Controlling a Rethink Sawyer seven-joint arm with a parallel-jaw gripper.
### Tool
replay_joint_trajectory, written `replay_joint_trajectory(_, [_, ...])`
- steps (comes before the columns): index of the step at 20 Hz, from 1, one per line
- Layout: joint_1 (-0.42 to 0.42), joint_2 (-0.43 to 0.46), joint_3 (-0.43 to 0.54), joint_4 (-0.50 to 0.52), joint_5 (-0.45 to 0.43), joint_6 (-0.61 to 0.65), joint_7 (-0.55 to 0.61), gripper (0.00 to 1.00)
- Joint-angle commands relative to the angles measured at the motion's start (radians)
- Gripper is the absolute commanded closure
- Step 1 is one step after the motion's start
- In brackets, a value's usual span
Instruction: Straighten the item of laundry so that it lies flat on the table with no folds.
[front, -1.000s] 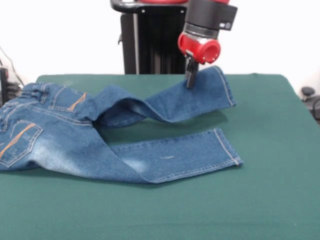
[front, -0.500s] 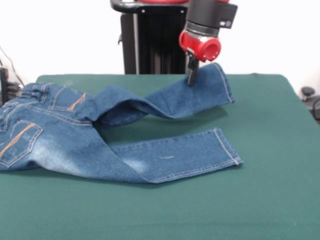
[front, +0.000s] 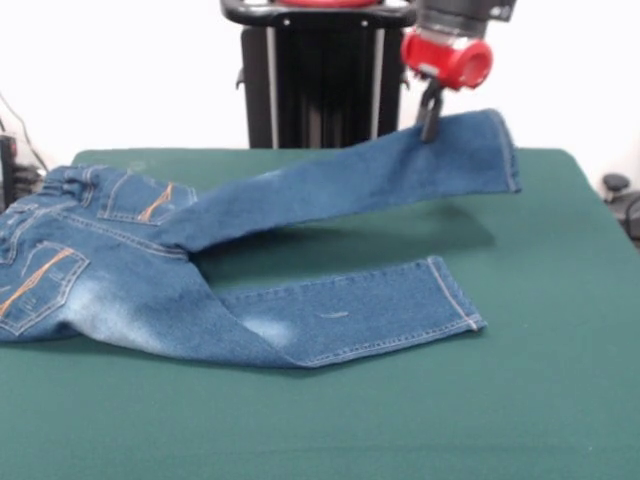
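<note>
A small pair of blue denim jeans (front: 130, 290) lies on the dark green table (front: 540, 380). The waistband and orange-stitched pockets are at the left edge. The near leg (front: 370, 315) lies flat, pointing right. The far leg (front: 370, 180) is lifted off the table and stretched out to the upper right. My gripper (front: 431, 128), below its red wrist, is shut on the upper edge of that leg near the cuff (front: 500, 150) and holds it in the air.
The robot's black pedestal (front: 315, 85) stands behind the table's far edge. A dark object (front: 8, 165) sits at the far left, and another dark object (front: 618, 190) at the right edge.
My gripper has moved up and to the right with the far leg. The fold in that leg has pulled out and the leg now hangs straight above the table.
</note>
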Motion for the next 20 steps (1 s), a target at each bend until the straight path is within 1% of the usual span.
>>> replay_joint_trajectory(1, [0.161,-0.094,-0.129,-0.011,0.071,0.328,0.247,1.00])
replay_joint_trajectory(3, [0.162,-0.110,-0.134,-0.006,0.065,0.342,0.242,1.00])
replay_joint_trajectory(5, [0.131,-0.105,-0.100,0.016,0.069,0.295,0.225,1.00])
replay_joint_trajectory(7, [0.066,-0.088,-0.032,0.053,0.068,0.210,0.207,1.00])
replay_joint_trajectory(8, [0.016,-0.077,0.006,0.069,0.056,0.166,0.195,1.00])
replay_joint_trajectory(10, [-0.036,-0.055,0.053,0.086,0.034,0.103,0.196,1.00])
replay_joint_trajectory(12, [-0.064,-0.028,0.081,0.087,0.019,0.061,0.204,1.00])
replay_joint_trajectory(15, [-0.081,-0.013,0.102,0.085,0.007,0.034,0.208,1.00])
replay_joint_trajectory(19, [-0.117,0.016,0.113,0.071,-0.031,-0.011,0.176,1.00])
replay_joint_trajectory(20, [-0.123,0.019,0.123,0.074,-0.035,-0.028,0.178,0.00])
